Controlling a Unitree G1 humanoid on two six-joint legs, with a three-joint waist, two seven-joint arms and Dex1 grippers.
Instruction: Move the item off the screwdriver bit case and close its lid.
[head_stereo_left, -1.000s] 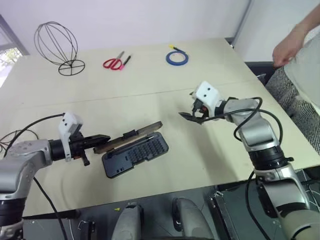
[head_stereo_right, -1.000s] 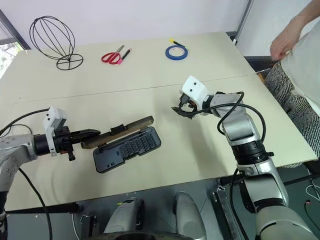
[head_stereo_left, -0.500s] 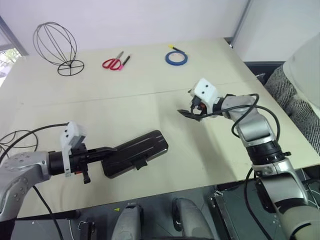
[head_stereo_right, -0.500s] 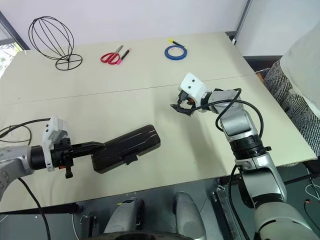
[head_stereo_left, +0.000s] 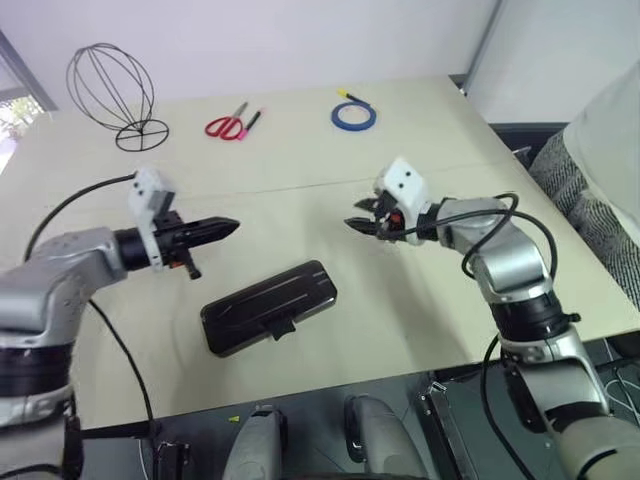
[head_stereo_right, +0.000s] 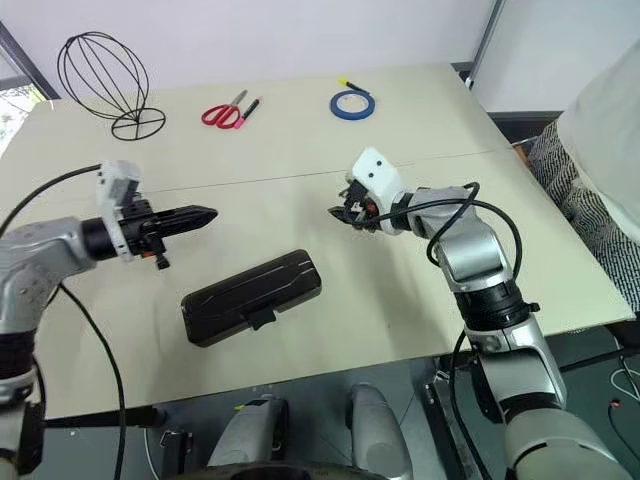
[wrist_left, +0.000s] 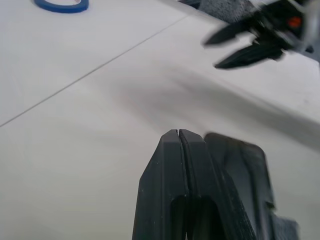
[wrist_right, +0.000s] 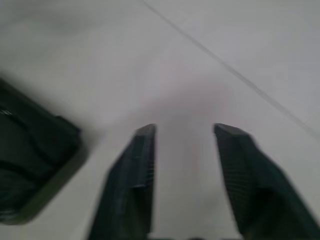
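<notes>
The screwdriver bit case (head_stereo_left: 268, 308) lies flat on the table near the front, its lid (head_stereo_left: 262, 300) down on it and the small latch (head_stereo_left: 279, 326) facing the front edge. The item (head_stereo_left: 112, 95), a dark wire cage on a ring base, stands apart at the table's far left corner. My left gripper (head_stereo_left: 232, 227) hovers shut and empty above the table, behind and left of the case. To the right of the case, my right gripper (head_stereo_left: 352, 224) hangs with its fingers (wrist_right: 142, 165) apart and nothing between them.
Red scissors (head_stereo_left: 230, 126) and a blue tape roll (head_stereo_left: 354, 115) lie at the back of the table. A person's clothing (head_stereo_left: 612, 130) shows at the right edge. A cable (head_stereo_left: 80, 195) loops from my left arm.
The lid went from raised to shut on the case. My left gripper then lifted away from the case toward the back. The right gripper's fingers drew closer together. The person's hand left the picture.
</notes>
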